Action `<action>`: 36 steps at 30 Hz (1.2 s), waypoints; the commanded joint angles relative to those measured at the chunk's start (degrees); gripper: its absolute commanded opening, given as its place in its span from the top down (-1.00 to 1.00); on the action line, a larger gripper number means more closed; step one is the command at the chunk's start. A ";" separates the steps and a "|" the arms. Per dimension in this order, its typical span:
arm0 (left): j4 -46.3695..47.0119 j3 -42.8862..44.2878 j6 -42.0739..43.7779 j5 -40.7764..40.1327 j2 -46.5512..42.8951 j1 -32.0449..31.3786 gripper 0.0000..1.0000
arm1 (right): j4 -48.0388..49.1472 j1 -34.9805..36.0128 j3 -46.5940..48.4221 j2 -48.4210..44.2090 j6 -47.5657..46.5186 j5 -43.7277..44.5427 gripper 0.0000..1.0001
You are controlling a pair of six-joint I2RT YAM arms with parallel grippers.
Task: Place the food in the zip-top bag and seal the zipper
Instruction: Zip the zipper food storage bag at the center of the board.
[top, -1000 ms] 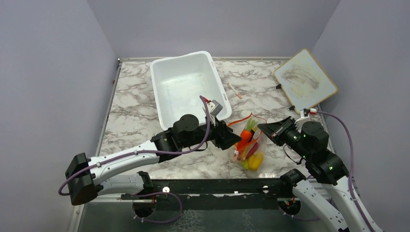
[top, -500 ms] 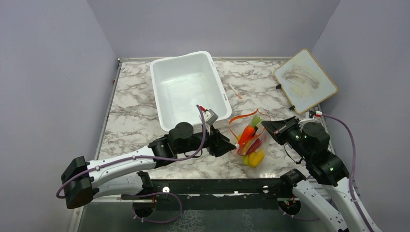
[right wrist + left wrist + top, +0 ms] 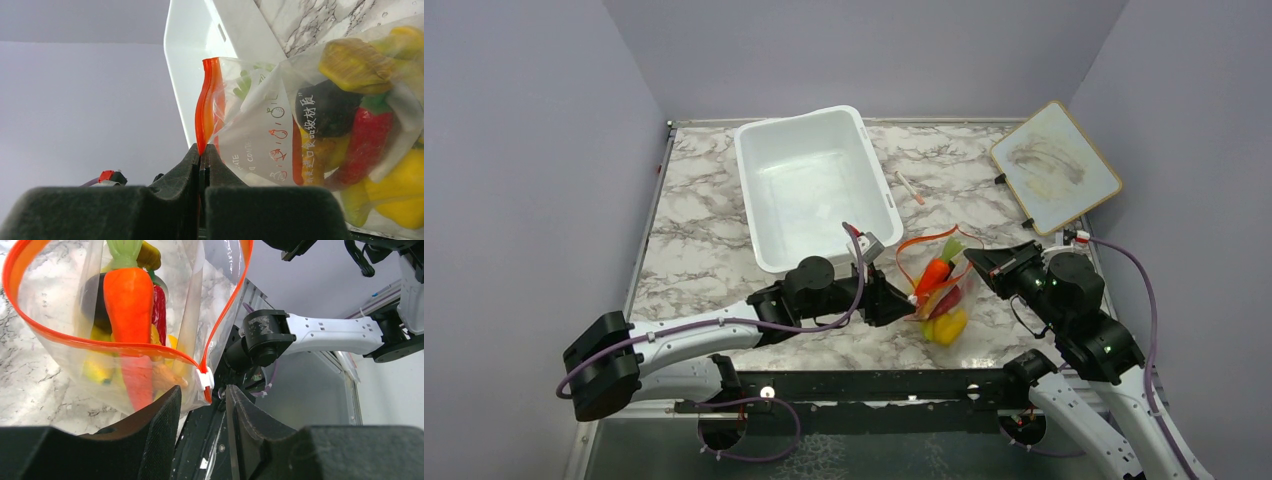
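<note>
Marble table (image 3: pixel 694 230) from above: the bag (image 3: pixel 944 300) sits between my left gripper (image 3: pixel 910 298) and right gripper (image 3: pixel 974 263), near the tub (image 3: pixel 799 118). My left wrist camera shows the mouth gaping around a carrot (image 3: pixel 130 295), with the slider (image 3: pixel 205 380) just above my slightly parted fingers (image 3: pixel 160 415); I cannot tell if they pinch it. My right wrist camera shows my jaws closed on the zipper (image 3: pixel 204 110).

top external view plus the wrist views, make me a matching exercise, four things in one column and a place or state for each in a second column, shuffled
Things
1. carrot
2. white tub
3. whiteboard
4. right gripper

Place or state
A. at the far right edge of the table
B. shut on the zipper
C. inside the zip-top bag
D. on the table, left of the small stick

Pairs: 1-C, 2-D, 3-A, 4-B
</note>
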 commanded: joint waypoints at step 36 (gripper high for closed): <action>5.89 -2.71 6.12 -2.00 -1.32 -2.36 1.00 | 0.27 -0.09 2.40 -0.84 -6.18 1.96 0.60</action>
